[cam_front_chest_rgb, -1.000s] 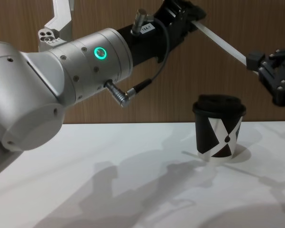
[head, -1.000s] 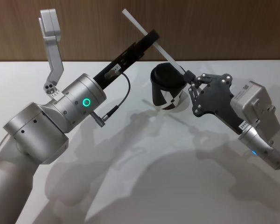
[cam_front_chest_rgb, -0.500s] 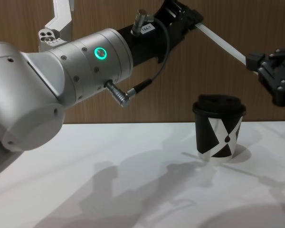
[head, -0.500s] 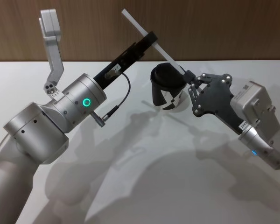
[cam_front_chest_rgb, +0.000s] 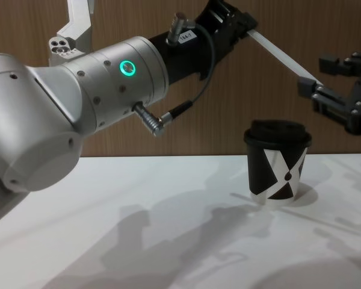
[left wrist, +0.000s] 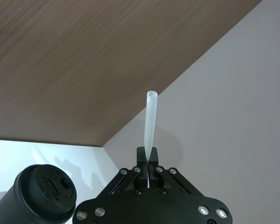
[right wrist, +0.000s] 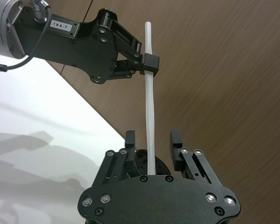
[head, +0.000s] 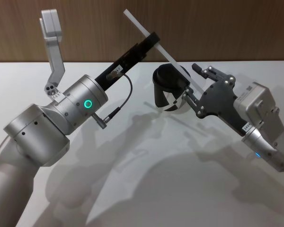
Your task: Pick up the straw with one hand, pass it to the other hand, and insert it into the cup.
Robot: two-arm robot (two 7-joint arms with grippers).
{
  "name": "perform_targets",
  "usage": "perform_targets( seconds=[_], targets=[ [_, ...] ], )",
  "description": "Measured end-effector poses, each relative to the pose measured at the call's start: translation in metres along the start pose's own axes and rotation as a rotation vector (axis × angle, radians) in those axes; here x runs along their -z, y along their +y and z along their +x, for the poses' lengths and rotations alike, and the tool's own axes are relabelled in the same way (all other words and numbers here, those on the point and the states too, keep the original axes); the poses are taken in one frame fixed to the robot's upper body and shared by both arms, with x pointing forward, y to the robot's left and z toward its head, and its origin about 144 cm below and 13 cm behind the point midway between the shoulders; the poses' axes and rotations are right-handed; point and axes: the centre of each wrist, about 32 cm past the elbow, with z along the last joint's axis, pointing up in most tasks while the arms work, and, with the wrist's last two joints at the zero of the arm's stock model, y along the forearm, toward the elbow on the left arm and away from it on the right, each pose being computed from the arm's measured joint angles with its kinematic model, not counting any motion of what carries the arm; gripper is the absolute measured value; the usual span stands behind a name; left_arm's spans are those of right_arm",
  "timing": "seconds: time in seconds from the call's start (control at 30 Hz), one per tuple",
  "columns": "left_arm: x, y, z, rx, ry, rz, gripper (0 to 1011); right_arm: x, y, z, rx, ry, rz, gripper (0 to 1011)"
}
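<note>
The left gripper (head: 154, 40) was clamped on the long, thin white straw (head: 173, 61), slanted above the black lidded paper cup (head: 164, 89). The right gripper (head: 191, 82) gaped wide around the straw's lower end, not touching it. The cup stood on a white table (head: 132, 165) before a brown wooden wall (head: 217, 28).

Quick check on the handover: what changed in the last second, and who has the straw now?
The right gripper opened its jaws and let go of the straw, whose lower end now sits in the gap between them. The left gripper closed on the straw's upper part, so it alone holds it. The straw's slant, both arms' positions and the cup on the table are unchanged.
</note>
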Motion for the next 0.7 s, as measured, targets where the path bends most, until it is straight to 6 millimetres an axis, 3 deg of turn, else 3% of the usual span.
perform_targets(
  seconds=[0.5, 0.7],
  targets=[
    [-0.0010, 0.0001, -0.0017, -0.027, -0.183, -0.032, 18, 0.0000, 0.0000, 0.0000, 0.000, 0.000, 0.000, 882],
    [-0.0038, -0.0008, -0.0034, -0.026, -0.289, -0.053, 19, 0.0000, 0.0000, 0.0000, 0.000, 0.000, 0.000, 1001]
  ],
)
